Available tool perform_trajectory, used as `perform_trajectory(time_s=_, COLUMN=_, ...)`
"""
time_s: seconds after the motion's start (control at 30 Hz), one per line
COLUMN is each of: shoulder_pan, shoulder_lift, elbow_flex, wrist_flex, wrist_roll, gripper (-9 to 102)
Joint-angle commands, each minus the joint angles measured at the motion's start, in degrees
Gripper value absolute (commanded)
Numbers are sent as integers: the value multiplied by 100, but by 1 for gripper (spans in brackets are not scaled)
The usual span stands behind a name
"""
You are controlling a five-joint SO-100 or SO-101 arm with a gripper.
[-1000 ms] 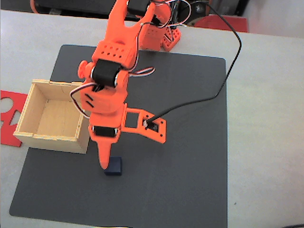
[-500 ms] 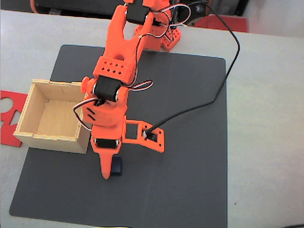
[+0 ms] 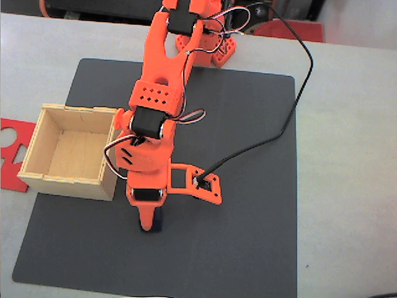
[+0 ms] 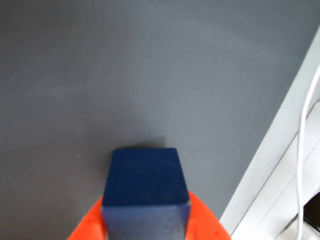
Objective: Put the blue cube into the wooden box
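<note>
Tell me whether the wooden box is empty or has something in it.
Empty. In the fixed view the wooden box shows only its bare pale floor; the blue cube sits outside on the dark mat, between the hand's fingers.

In the fixed view, wooden box [image 3: 68,152] lies left of blue cube [image 3: 157,221].

Bright orange printed arm [image 3: 155,118] — black servos, red-white-black wires, a black cable [image 3: 285,118] — tapering orange pincer [image 3: 149,225].
</note>
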Motion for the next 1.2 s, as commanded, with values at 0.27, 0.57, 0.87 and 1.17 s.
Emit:
perform_trajectory(time_s=0.27, shoulder_pan=-255, shoulder_lift=-422, elbow_flex=-4122, wrist_flex=2048, wrist_roll=-18, gripper=0)
perform_trajectory(time_s=0.57, shoulder_pan=141, shoulder_lift=439, elbow_flex=-5897, wrist_flex=3507, wrist_roll=-35, gripper=0)
perform_trajectory(time_s=0.87, shoulder_pan=2751, shoulder_lift=1028, elbow_flex=-5854, wrist_flex=4482, wrist_roll=70, gripper=0)
perform_trajectory(time_s=1.17, shoulder_pan=3788, shoulder_lift=396, elbow_flex=-5889, wrist_flex=4465, wrist_roll=-105, gripper=0)
